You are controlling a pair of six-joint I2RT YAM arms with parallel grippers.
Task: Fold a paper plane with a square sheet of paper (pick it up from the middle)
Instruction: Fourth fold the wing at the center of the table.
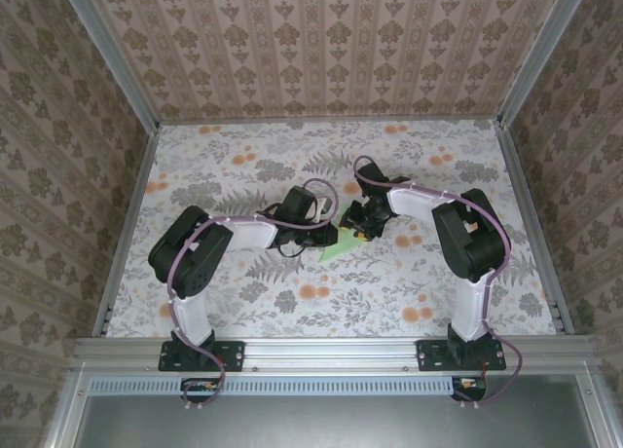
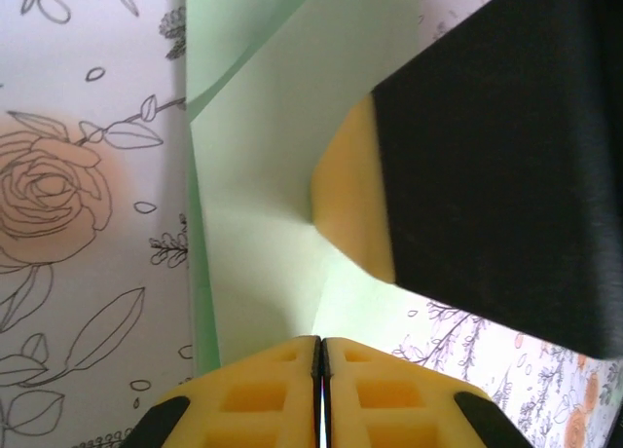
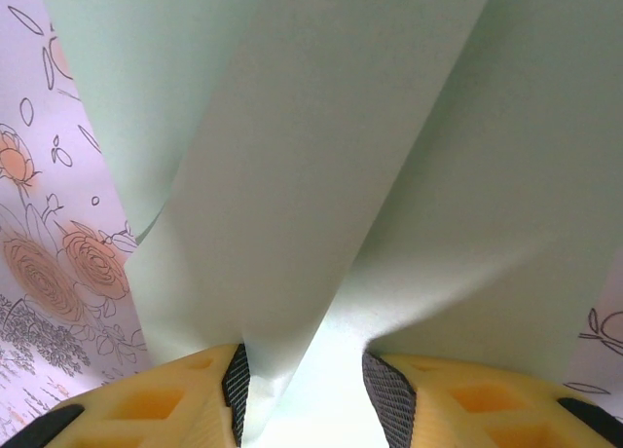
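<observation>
The paper sheet [image 1: 334,247] lies about the middle of the worktop [image 1: 243,166], a little toward the near edge, partly folded. Its visible point aims toward the near-left corner, and its long axis runs diagonally up toward the far right.

The left pincer [image 1: 328,232] meets it from the left. In the left wrist view its fingers are pressed together, seemingly with nothing nipped in the seam. The right pincer [image 1: 359,231] comes from the right, its jaws apart and straddling a raised ridge of paper [image 3: 321,175]. One of its yellow pads [image 2: 352,209] presses on the sheet.

Both pincers are at the paper. The next crease likely depends on the right one closing along that ridge.
</observation>
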